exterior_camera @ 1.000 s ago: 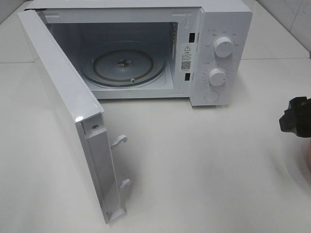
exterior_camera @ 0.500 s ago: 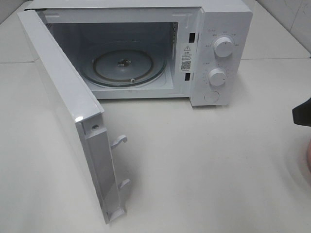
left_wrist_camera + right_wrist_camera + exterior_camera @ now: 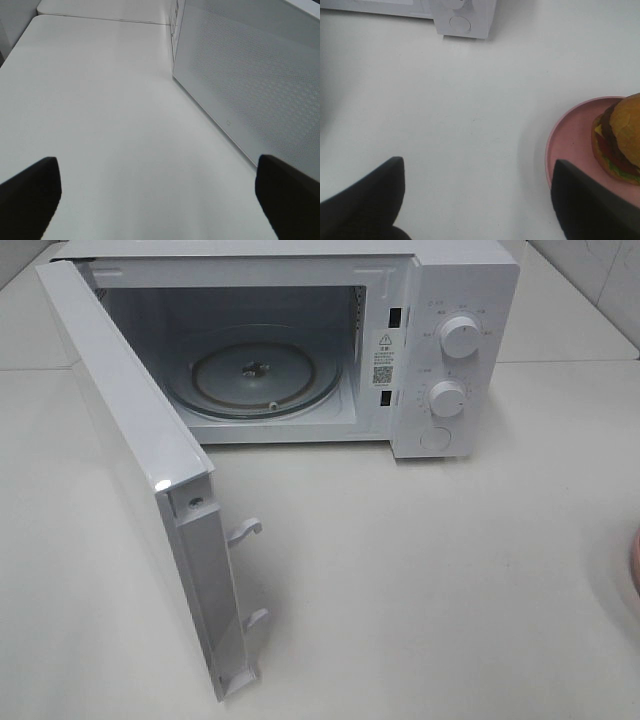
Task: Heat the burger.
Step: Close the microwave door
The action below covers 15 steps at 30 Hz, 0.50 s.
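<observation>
The microwave stands open on the tabletop, its door swung far out where a carried load could clip it. The pink plate holds the burger, beside the right claw, which gapes wide; tipped, the burger may roll off. The left claw gapes wide too, empty.

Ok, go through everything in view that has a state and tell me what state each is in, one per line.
microwave door: swung wide open
turntable: bare, nothing on it
burger: sitting on the pink plate, outside the microwave
pink plate: on the table, carrying the burger
left end effector: open, holding nothing
right end effector: open, holding nothing, beside the plate
</observation>
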Available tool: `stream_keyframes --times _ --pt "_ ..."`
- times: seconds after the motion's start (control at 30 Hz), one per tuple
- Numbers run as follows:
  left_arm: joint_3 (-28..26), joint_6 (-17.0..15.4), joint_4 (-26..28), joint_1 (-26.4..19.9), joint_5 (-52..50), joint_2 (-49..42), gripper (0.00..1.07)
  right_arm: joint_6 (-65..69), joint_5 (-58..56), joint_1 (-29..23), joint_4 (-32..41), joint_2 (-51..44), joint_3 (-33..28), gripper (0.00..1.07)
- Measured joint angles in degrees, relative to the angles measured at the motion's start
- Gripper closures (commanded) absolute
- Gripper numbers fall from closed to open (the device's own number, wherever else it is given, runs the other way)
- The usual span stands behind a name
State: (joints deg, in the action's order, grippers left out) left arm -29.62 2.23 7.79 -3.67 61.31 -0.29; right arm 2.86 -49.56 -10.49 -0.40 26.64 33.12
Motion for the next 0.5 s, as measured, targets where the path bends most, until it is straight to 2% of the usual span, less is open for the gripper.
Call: stream_keyframes --times 0.17,0.37,0.47,0.5 --pt "0.0 0.0 0.0 0.0 0.0 0.0 0.09 0.0 -4.4 0.0 0.0 -11.2 -0.1 0.31" --pt "0.0 0.0 0.0 0.0 0.0 0.0 0.09 0.5 -6.4 0.0 0.0 -17.7 -1.5 0.31" --pt "0.0 0.0 0.0 0.0 0.0 0.0 0.09 0.6 -6.5 1.4 -0.1 -20.3 -2.9 0.31" --pt "0.0 0.0 0.0 0.0 0.0 0.0 0.09 0.6 -6.3 3.3 -0.1 -21.8 -3.9 0.31"
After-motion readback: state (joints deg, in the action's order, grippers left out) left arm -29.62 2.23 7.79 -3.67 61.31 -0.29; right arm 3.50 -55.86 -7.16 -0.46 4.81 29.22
